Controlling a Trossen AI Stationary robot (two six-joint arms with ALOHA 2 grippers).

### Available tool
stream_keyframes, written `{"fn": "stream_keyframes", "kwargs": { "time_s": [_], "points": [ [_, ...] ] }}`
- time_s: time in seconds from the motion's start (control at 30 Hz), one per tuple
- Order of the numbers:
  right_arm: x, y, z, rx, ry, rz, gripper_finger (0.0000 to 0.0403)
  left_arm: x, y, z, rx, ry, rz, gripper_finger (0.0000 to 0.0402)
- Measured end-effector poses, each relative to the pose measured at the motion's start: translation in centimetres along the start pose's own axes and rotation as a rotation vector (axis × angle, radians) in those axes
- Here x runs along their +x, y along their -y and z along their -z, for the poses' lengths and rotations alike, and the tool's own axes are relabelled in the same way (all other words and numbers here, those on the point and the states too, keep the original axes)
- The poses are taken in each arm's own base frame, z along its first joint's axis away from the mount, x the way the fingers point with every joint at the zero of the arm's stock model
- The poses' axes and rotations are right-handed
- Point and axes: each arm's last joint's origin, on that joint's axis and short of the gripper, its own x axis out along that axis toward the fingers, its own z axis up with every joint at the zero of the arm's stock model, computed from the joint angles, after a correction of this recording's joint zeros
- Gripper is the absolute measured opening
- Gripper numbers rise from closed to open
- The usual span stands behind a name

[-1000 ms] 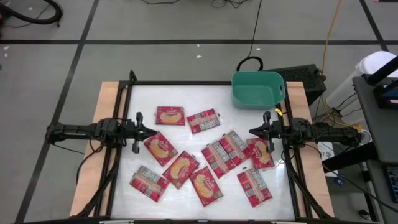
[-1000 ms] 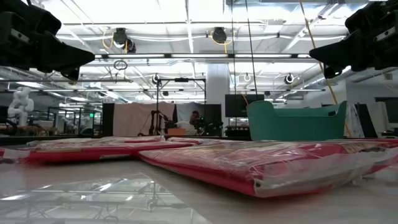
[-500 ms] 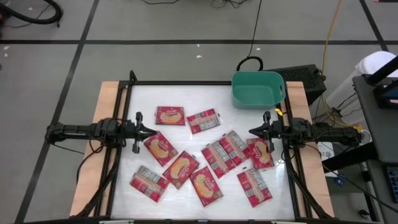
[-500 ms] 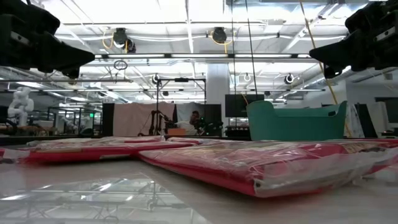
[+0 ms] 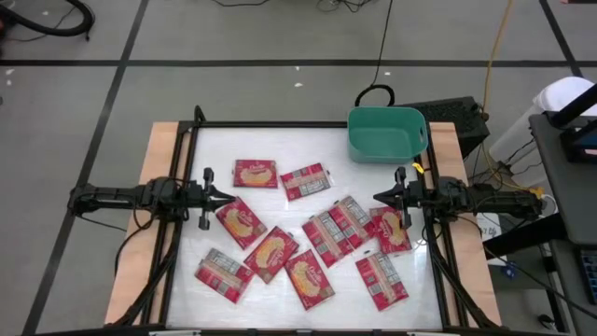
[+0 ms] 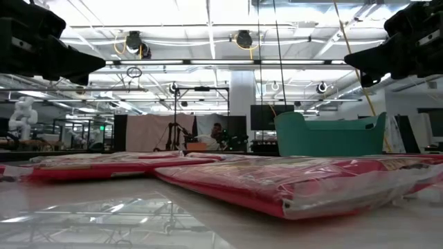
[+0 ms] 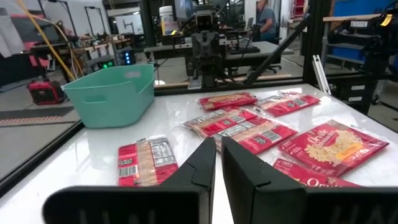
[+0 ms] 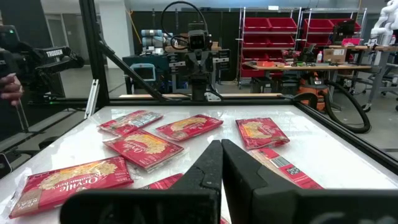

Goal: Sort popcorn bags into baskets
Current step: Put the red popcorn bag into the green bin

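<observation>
Several red popcorn bags lie flat on the white tabletop, among them one at the far left (image 5: 256,173), one beside it (image 5: 305,181) and a cluster in the middle (image 5: 336,229); some overlap. The teal basket (image 5: 386,133) stands at the far right corner and also shows in the left wrist view (image 7: 112,93). My left gripper (image 5: 229,197) hovers level at the table's left side, its fingers (image 7: 218,142) together with only a thin slit and nothing between them. My right gripper (image 5: 378,198) hovers level at the right side, shut and empty (image 8: 221,144).
A black box (image 5: 462,121) sits behind the basket, off the table's far right corner. Black frame rails (image 5: 187,140) run along the table's edges. A strip of bare tabletop (image 5: 280,145) lies between the bags and the far edge. People show in the room beyond.
</observation>
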Motion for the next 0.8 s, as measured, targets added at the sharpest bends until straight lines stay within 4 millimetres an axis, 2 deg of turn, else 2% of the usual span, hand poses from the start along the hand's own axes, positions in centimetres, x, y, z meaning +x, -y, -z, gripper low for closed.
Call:
{"fn": "stream_keyframes", "kwargs": {
  "time_s": [0.4,0.6,0.8],
  "points": [
    [0.0,0.0,0.0,0.000,0.000,0.000,0.0000,0.0,0.0,0.0,-0.071,0.004,-0.001,0.0033],
    [0.0,0.0,0.0,0.000,0.000,0.000,0.0000,0.0,-0.1,-0.2,-0.290,0.021,-0.014,0.0033],
    [0.0,0.0,0.0,0.000,0.000,0.000,0.0000,-0.3,-0.4,-2.2,-0.287,0.088,-0.046,0.0033]
  ]
}}
